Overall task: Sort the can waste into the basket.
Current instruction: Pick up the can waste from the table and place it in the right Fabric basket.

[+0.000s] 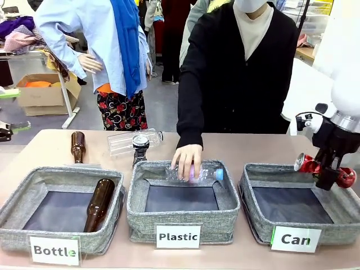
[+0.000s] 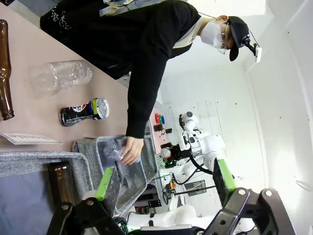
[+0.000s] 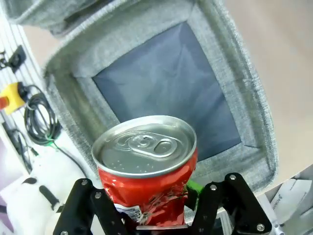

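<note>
Since the right gripper (image 1: 328,169) is clamped shut on the red can (image 1: 306,163), long axis crosswise to the fingers, above the Can basket (image 1: 337,232), a release should drop it in; the left gripper (image 2: 164,176), wide open and empty, is nearer the black can (image 1: 140,145).

We see our left tool (image 2: 164,183) spread wide. Beyond a grey basket (image 2: 34,161) holding a brown bottle (image 2: 61,181), the black and silver can (image 2: 84,112) stands on the surface (image 2: 29,110) near its far edge, beside a clear bottle (image 2: 59,76).
</note>
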### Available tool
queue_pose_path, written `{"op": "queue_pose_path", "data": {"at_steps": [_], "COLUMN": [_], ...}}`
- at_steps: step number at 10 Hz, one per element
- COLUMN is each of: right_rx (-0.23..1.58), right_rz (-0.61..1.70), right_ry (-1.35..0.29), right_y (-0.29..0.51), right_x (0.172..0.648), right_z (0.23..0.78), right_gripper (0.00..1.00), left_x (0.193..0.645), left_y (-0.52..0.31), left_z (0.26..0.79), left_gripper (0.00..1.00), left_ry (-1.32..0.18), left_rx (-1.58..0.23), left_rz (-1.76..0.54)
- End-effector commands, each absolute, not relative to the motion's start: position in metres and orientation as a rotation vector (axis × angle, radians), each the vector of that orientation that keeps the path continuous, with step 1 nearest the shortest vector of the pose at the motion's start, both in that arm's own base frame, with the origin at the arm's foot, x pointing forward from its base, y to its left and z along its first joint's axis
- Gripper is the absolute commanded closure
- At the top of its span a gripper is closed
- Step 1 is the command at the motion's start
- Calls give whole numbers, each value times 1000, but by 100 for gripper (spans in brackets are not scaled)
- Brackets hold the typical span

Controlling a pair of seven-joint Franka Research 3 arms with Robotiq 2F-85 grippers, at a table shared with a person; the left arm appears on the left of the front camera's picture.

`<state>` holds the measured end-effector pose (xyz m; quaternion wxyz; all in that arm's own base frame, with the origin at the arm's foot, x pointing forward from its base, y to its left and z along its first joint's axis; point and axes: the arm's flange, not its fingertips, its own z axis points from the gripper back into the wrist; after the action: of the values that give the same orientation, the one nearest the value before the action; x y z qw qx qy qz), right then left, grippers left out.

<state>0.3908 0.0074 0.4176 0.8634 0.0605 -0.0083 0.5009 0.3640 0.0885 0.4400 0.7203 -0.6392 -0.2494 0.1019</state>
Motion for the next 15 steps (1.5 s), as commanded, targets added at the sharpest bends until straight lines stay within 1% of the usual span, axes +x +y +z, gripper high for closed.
{"op": "queue_pose_path", "data": {"at_steps": [1, 2, 3, 4, 5, 6, 8, 9, 10, 13, 15], "right_rx": [119, 120, 122, 115, 116, 121, 133, 131, 134, 149, 195], "right_rz": [1055, 1057, 1054, 1059, 1060, 1062, 1059, 1058, 1058, 1060, 1027], "right_ry": [-37, -34, -39, -40, -39, -38, -36, -39, -41, -50, -64], "right_y": [4, 4, 4, 5, 6, 6, 4, 4, 4, 4, 2], "right_x": [393, 394, 395, 395, 395, 395, 397, 397, 398, 397, 400], "right_z": [414, 414, 414, 414, 413, 413, 413, 413, 413, 413, 414], "right_gripper": [100, 100, 63, 42, 6, 0, 0, 9, 0, 0, 0], "left_x": [362, 362, 362, 362, 362, 362, 362, 362, 362, 362, 362], "left_y": [89, 89, 89, 89, 89, 89, 89, 89, 89, 89, 89], "left_z": [440, 440, 440, 440, 440, 440, 440, 440, 440, 440, 440], "left_gripper": [0, 0, 0, 0, 0, 0, 0, 0, 0, 0, 0], "left_ry": [-551, -551, -551, -551, -551, -551, -551, -551, -551, -551, -551], "left_rx": [-1416, -1416, -1416, -1416, -1416, -1416, -1416, -1416, -1416, -1416, -1416], "left_rz": [208, 208, 208, 208, 208, 208, 208, 208, 208, 208, 208]}}
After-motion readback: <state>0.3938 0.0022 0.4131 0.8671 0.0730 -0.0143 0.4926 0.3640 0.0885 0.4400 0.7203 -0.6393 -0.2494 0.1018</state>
